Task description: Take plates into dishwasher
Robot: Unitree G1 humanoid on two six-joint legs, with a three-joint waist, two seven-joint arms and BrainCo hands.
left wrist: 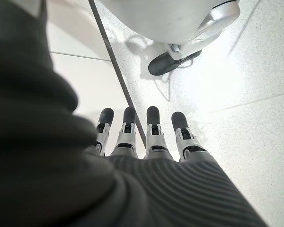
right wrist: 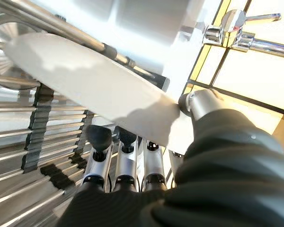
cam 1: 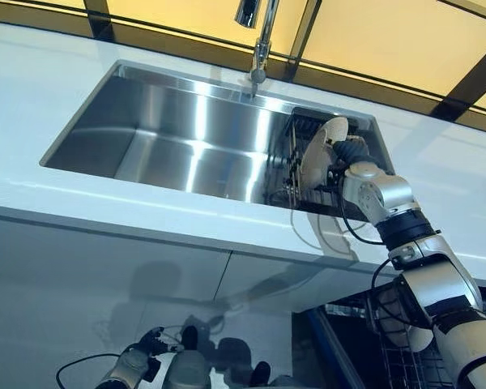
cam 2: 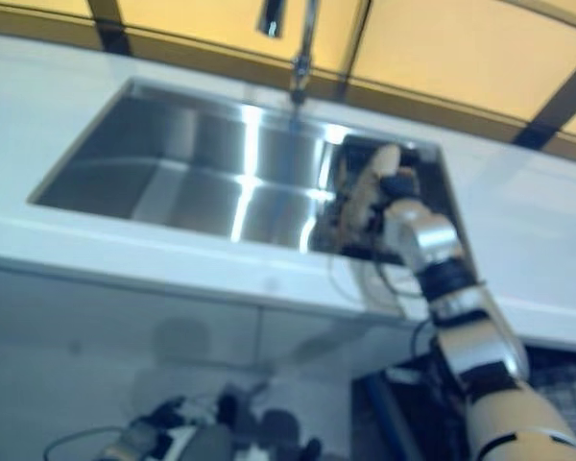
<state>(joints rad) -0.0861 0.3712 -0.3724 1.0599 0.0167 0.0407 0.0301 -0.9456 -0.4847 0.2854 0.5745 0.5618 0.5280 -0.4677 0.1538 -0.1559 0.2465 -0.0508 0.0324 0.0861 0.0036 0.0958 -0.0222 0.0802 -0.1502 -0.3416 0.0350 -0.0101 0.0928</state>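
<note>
A white plate (cam 1: pixel 316 151) stands on edge over the dark wire dish rack (cam 1: pixel 285 188) at the right end of the steel sink (cam 1: pixel 146 121). My right hand (cam 1: pixel 353 151) reaches into that corner and grips the plate's rim. In the right wrist view the plate (right wrist: pixel 94 80) lies between my thumb (right wrist: pixel 199 101) on one face and my fingers (right wrist: pixel 125 161) on the other, so the hand is shut on it. My left hand (cam 1: pixel 142 350) hangs low near the floor, its fingers (left wrist: pixel 151 135) straight and holding nothing.
A chrome faucet (cam 1: pixel 262 44) rises behind the sink's middle. A white countertop (cam 1: pixel 105 203) runs along the sink's front edge. At the lower right a wire dishwasher basket (cam 1: pixel 405 365) is pulled out below the counter, with something white in it.
</note>
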